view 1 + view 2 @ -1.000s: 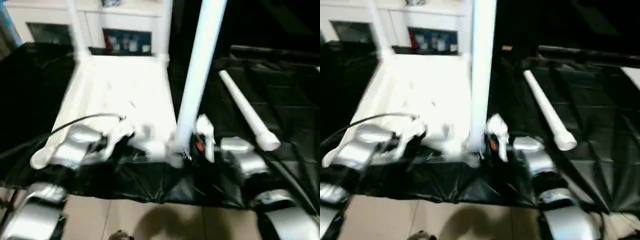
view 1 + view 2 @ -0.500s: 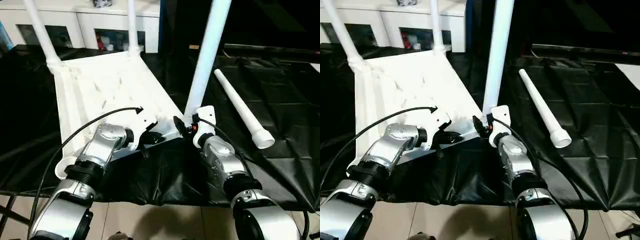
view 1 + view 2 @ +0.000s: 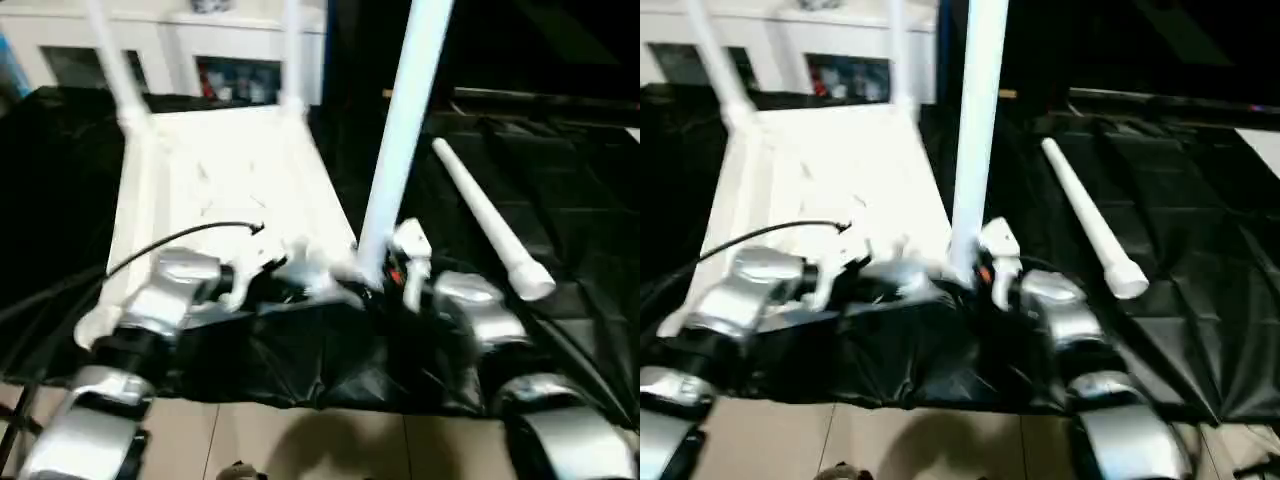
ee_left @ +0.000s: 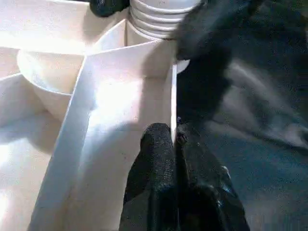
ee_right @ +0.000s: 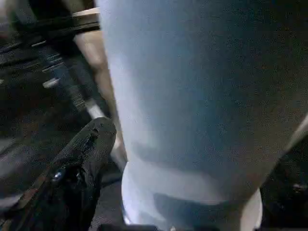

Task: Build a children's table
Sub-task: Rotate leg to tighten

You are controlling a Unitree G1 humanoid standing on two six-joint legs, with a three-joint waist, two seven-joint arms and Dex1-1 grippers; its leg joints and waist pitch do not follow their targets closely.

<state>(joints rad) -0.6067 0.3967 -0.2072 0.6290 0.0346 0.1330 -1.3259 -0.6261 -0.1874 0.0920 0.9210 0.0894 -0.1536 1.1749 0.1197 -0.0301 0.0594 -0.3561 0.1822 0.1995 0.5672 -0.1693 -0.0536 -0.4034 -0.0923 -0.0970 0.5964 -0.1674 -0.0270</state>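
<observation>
The white tabletop [image 3: 230, 190] lies upside down on a black sheet [image 3: 560, 180] spread over a table. You can see the ribs on its underside. Two white legs [image 3: 118, 75] stand up from its far corners. A third leg [image 3: 400, 140] stands up in the near corner on the robot's right. The fourth leg [image 3: 490, 225] lies flat on the sheet, off to the right, well apart from the tabletop.

The left gripper [image 4: 174, 144] is at the near edge of the tabletop. Its two black fingers [image 4: 156, 154] are pressed together, and they pinch the thin white edge wall of the tabletop between them. Just past them is the round socket with the ridged bottom of the third leg in it.

The right gripper [image 3: 385, 280] is down by the bottom of that third leg. One black finger [image 5: 91, 144] sits just beside the leg, with a small gap showing between them. I cannot see the other finger, so I cannot tell if the fingers are spread or if they pinch the leg.

A white cabinet [image 3: 200, 50] with glass doors stands behind the sheet.
</observation>
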